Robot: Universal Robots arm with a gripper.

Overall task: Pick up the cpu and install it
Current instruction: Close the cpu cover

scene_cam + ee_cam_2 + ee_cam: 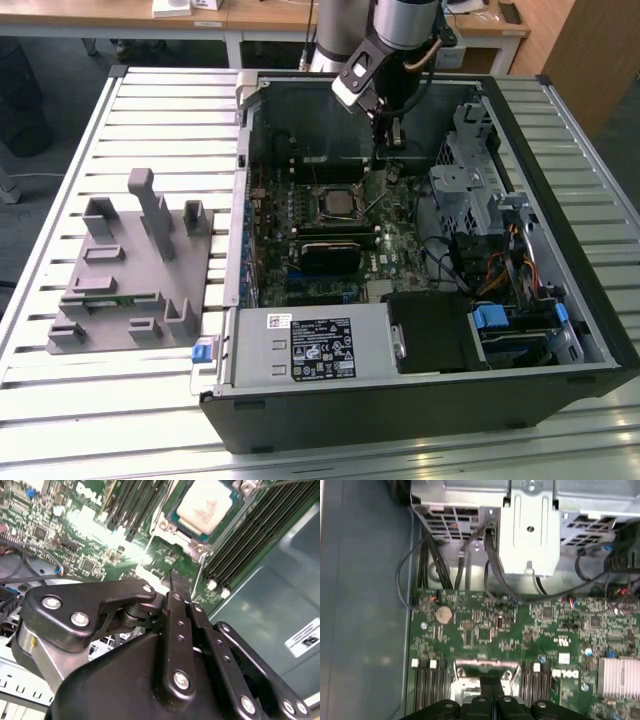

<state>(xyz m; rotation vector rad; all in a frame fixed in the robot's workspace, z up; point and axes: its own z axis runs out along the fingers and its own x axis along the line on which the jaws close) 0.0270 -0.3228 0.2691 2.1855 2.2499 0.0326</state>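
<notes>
The cpu [207, 505] is a flat square chip with a pale silver top; it sits in the socket on the green board [397, 246] inside the open computer case [420, 425] on the table [150, 110]. Being square it has no long axis; it lies flat, metal face up out of the case. The gripper [174, 576] has its fingers pressed together on nothing; it hangs near the chip, apart from it, toward the exterior view's right.
</notes>
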